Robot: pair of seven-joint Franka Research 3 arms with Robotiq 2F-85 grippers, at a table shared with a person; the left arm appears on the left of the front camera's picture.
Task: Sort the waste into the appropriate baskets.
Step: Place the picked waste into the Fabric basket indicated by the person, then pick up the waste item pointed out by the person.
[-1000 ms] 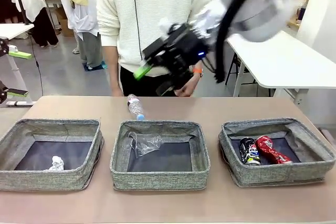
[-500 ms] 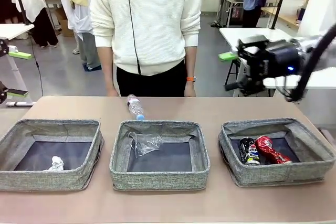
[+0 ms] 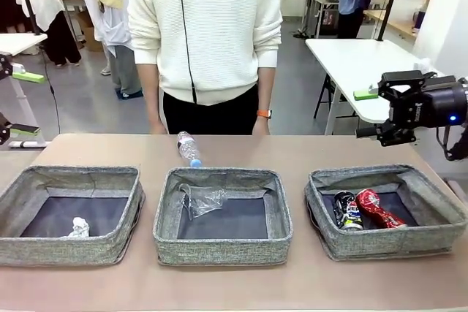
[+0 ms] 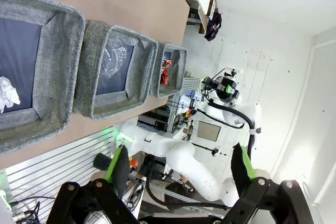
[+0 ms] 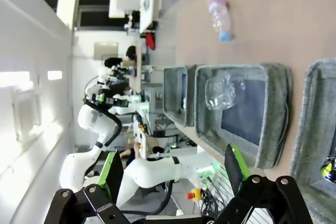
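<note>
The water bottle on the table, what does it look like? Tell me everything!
The clear plastic bottle with a blue cap lies on its side on the brown table, just behind the middle grey woven-fabric basket. Its cap points toward that basket's far rim, close to it; whether they touch is unclear. It looks a bit crumpled and has a pale label band. Nothing holds it.

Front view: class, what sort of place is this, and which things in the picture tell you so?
Probably a robotics lab or workshop. A robot arm's right gripper hangs above a brown table set with three grey baskets of sorted waste. Beyond it are white worktables on an open floor, with people standing about.
</note>
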